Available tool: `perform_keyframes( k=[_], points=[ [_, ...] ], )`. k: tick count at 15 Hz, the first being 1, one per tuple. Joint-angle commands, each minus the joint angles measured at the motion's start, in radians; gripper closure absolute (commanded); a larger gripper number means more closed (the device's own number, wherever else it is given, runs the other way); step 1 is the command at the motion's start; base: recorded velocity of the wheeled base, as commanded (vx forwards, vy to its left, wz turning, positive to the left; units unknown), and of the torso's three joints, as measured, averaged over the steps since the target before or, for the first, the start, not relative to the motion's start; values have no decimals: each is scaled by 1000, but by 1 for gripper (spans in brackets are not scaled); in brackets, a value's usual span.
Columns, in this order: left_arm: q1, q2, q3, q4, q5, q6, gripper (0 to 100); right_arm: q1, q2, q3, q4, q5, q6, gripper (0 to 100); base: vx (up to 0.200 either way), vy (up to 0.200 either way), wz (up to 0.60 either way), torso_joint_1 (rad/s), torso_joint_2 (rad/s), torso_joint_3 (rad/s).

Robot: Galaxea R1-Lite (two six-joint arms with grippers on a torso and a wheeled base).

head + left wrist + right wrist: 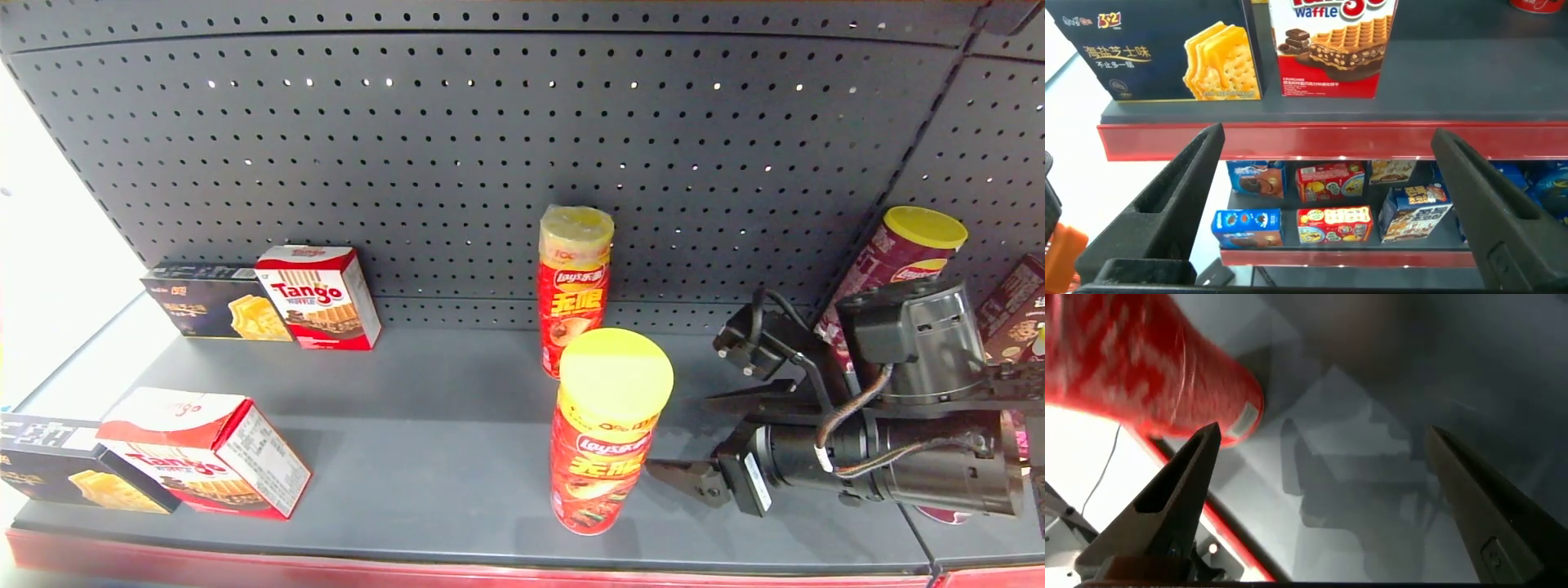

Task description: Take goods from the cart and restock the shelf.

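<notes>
The front chip can [608, 433], red with a yellow lid, stands upright close to the shelf's red front lip [326, 567], right of the middle. The right gripper [709, 441] lies low over the shelf [424, 457] just to the can's right, jaws spread wide and holding nothing. Its near finger [682, 478] ends just beside the can's lower side, and I cannot tell if they touch. In the right wrist view the can sits outside the jaws, next to one finger.

The rear chip can [574, 290] stands farther back, near the pegboard [490, 147]. To the right, behind the arm, a maroon chip can [898, 257] stands near the back.

A broad bare stretch of grey shelf runs left from the two red cans to the boxes. A wafer box [208, 453] stands upright at the near left, touching a black cracker box [57, 469]. Another wafer box [322, 298] and cracker box [214, 306] stand at the far left.

The left gripper [1327, 135] hangs in front of the red lip, outside the shelf, jaws wide and empty. Between its fingers a lower shelf [1355, 257] shows small snack boxes [1331, 204].
</notes>
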Motion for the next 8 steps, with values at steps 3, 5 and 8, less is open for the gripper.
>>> perform_keyframes(
  k=[3,5,8],
  points=[
    [0,2,0,0,0,0,0,8,23,-7,-7,0,0,0,0,0,0,0,0,0],
    [0,2,0,0,0,0,0,15,28,-8,-7,0,0,0,0,0,0,0,0,0],
    [0,2,0,0,0,0,0,28,36,-8,-10,0,0,0,0,0,0,0,0,0]
  ],
)
